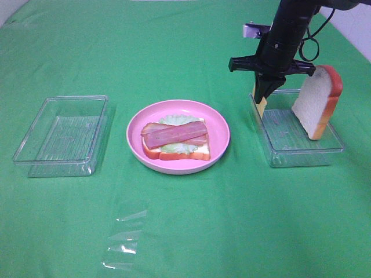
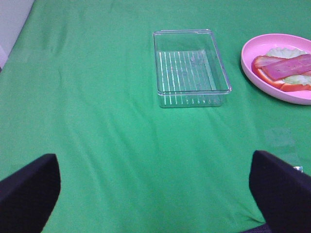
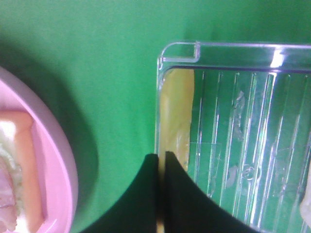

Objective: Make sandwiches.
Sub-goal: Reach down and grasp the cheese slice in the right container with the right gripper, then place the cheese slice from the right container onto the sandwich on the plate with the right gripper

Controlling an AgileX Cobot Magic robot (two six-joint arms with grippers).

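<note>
On the pink plate (image 1: 221, 124) lies the open sandwich (image 1: 175, 141): a bread slice topped with lettuce and bacon strips. My right gripper (image 1: 262, 96) is shut on a thin yellow cheese slice (image 1: 262, 108), held edge-on along the left wall of the right clear tray (image 1: 301, 156). The right wrist view shows the black fingers (image 3: 146, 194) pinching the cheese (image 3: 176, 111) just inside the tray's rim (image 3: 180, 45). A second bread slice (image 1: 317, 101) leans upright in that tray. My left gripper (image 2: 155, 194) is open over bare cloth, with nothing between its fingers.
An empty clear tray (image 1: 61, 98) sits left of the plate and also shows in the left wrist view as the tray (image 2: 192, 92). A crumpled clear film (image 1: 124, 237) lies on the green cloth near the front. The plate (image 2: 272, 92) stands close to the right tray.
</note>
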